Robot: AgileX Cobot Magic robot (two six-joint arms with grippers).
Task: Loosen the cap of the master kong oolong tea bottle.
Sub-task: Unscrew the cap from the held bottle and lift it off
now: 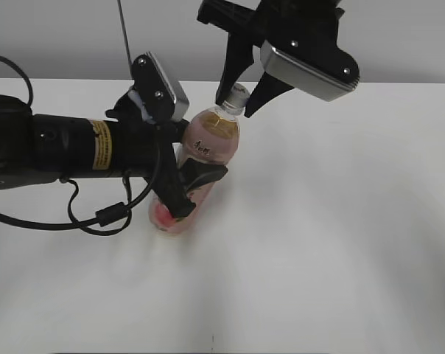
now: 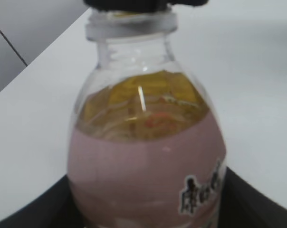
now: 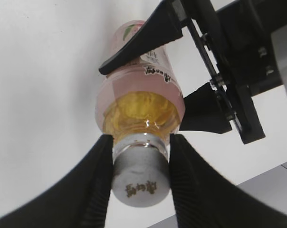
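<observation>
Holding the master kong oolong tea bottle (image 1: 208, 158) tilted to the right, the left gripper (image 1: 189, 173) clamps its labelled body while the right gripper (image 1: 241, 92) pinches the cap (image 1: 238, 91); the left wrist view shows the amber tea steady; the right wrist view shows both fingers (image 3: 93, 190) tight against the cap, about to let go

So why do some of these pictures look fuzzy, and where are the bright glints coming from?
Left wrist view: the bottle sits so close that its label print blurs, with a thin white glint on the tea. Right wrist view: the cap is soft-edged and greyish, glare at the neck. Exterior view: even light, faint shadows on the table.
</observation>
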